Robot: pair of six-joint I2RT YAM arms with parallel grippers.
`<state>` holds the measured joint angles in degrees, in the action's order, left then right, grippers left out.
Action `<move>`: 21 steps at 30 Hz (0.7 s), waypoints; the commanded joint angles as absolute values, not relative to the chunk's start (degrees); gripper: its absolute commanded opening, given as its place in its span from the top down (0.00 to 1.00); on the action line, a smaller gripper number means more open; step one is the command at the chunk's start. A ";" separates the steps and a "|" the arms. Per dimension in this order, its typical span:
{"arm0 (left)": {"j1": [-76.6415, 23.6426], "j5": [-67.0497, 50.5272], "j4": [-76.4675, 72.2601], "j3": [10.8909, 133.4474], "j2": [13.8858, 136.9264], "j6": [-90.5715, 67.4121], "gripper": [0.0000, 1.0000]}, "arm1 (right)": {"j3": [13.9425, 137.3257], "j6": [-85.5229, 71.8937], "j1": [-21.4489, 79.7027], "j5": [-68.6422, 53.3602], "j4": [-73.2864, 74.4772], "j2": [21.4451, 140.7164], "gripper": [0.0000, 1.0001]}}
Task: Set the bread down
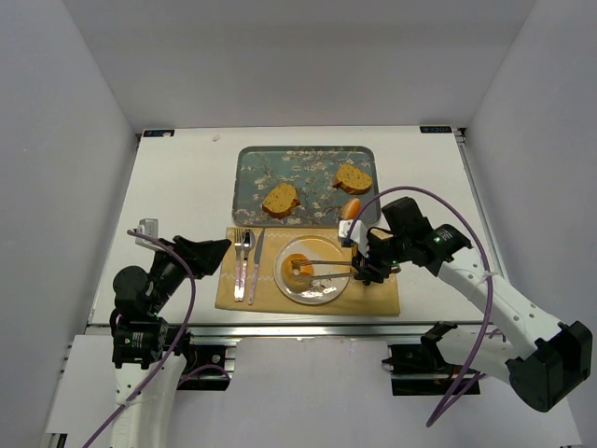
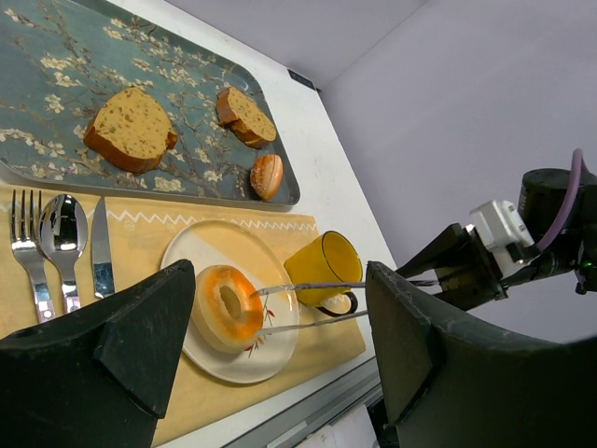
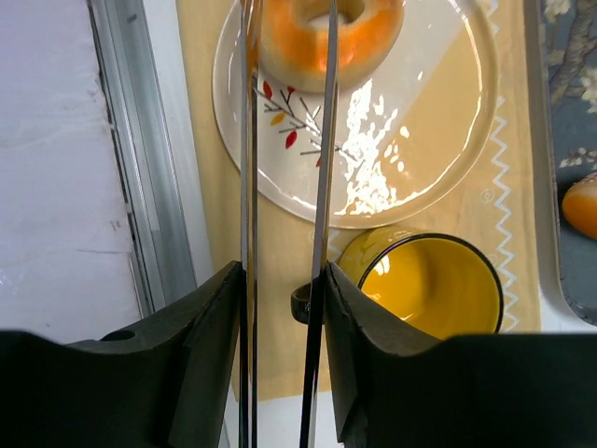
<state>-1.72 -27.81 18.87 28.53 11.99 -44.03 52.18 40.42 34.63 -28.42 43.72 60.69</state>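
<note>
On the tray (image 1: 308, 161) lies the bread (image 1: 354, 177); right claw (image 1: 367, 265) pinches tongs (image 1: 328, 272) (left claw (image 1: 215, 248) spread).

Your left gripper (image 2: 280, 313) hangs with its jaws wide apart, and the doughnut (image 2: 224, 303) on the plate (image 2: 233, 243) shows between them (tongs (image 2: 317, 286) tips at its edge). The yellow mug (image 2: 322, 266) stands just beside the plate. Up on the tray (image 2: 56, 56), the bread (image 2: 247, 117) lies near the larger slice (image 2: 131, 131).

The small, thick, dark-crusted bread (image 1: 354, 177) lies on the tray (image 1: 308, 166), right side.
</note>
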 commanded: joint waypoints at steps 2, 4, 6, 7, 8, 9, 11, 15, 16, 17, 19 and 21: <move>-1.58 -27.60 18.02 28.30 12.66 -44.38 0.17 | 57.82 34.13 34.89 -31.03 39.22 59.24 0.57; -1.58 -27.60 17.93 28.39 12.66 -44.38 0.17 | 58.97 30.52 34.54 -29.71 36.31 59.67 0.59; -1.58 -27.60 17.93 28.48 12.66 -44.38 0.17 | 60.89 25.07 33.14 -28.22 31.74 60.46 0.61; -1.58 -27.60 18.02 28.48 12.66 -44.38 0.17 | 61.52 23.48 32.35 -27.34 30.25 61.77 0.62; -1.58 -27.60 18.10 28.48 12.66 -44.38 0.17 | 62.31 22.16 30.60 -26.46 28.93 62.57 0.63; -1.58 -27.60 18.11 28.56 12.66 -44.38 0.17 | 63.97 20.23 29.54 -24.80 26.83 63.62 0.63; -1.58 -27.51 18.19 28.74 12.66 -44.30 0.17 | 65.65 18.99 25.25 -23.65 24.88 66.96 0.64; -1.58 -27.60 17.84 28.56 12.57 -44.30 0.17 | 70.92 20.03 18.38 -20.57 23.38 77.13 0.65; -1.58 -27.68 17.49 28.39 12.74 -44.38 0.17 | 72.93 20.74 17.33 -19.87 23.29 78.99 0.66; -1.58 -27.77 17.40 28.39 12.74 -44.38 0.17 | 73.65 21.79 15.66 -18.65 23.20 80.58 0.66; -1.58 -27.86 17.14 28.39 13.09 -44.38 0.17 | 74.79 25.90 15.12 -16.80 22.16 84.89 0.66; -1.58 -28.04 17.05 28.39 13.27 -44.38 0.17 | 75.06 28.73 14.94 -14.77 21.97 87.78 0.66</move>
<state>-1.72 -27.83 18.28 28.53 12.34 -44.07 72.71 24.25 14.87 -18.15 24.10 85.78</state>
